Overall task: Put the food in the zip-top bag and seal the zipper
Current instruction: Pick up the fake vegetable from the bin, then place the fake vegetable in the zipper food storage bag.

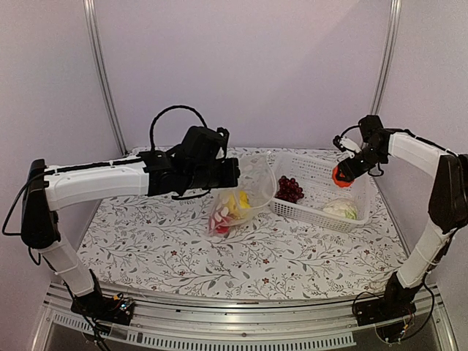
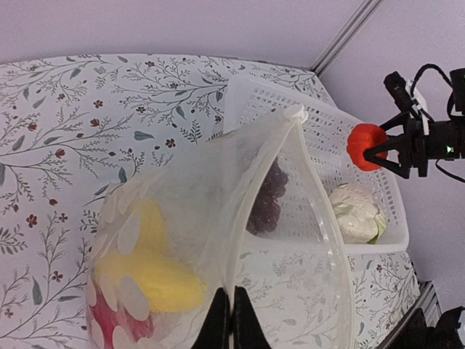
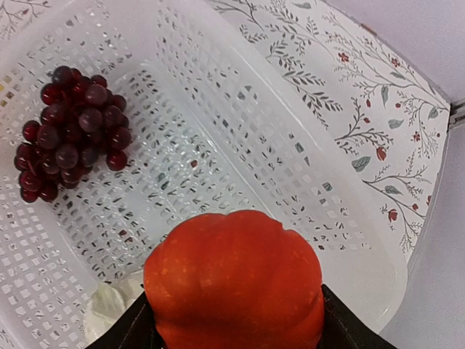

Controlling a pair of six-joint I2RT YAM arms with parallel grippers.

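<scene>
A: From above, your left tool (image 1: 234, 174) is clenched on the mouth edge of the bag (image 1: 248, 186). It holds that edge up over the desk (image 1: 146, 241), just left of the basket (image 1: 314, 213).

B: Inside that bag you have the yellow pieces (image 1: 238, 200), with the pepper (image 1: 219, 224) below them. Your right tool (image 1: 344, 172) is grasping the tomato (image 1: 339, 176) above the basket's right half. The grapes (image 1: 289, 189) lie at the basket's left end and the cabbage (image 1: 341, 210) in its near right corner.

A: On your left wrist view, the left tool (image 2: 231, 320) is pinched tight on the bag's rim. The zipper (image 2: 243, 207) runs up from it to a peak, and the mouth gapes to the right.

B: Through the plastic you see the yellow pieces (image 2: 156, 280) and the pepper (image 2: 109, 323) low on the left. The grapes (image 2: 269, 196) show through the bag wall. The tomato (image 2: 362, 145) hangs well apart from the bag, over the cabbage (image 2: 356, 214).

A: On your right wrist view, the tomato (image 3: 236, 280) sits gripped between both fingers (image 3: 131, 331).

B: Under it is the basket (image 3: 218, 145), with the grapes (image 3: 73, 131) at upper left and a sliver of cabbage (image 3: 109, 309) at the bottom edge.
</scene>
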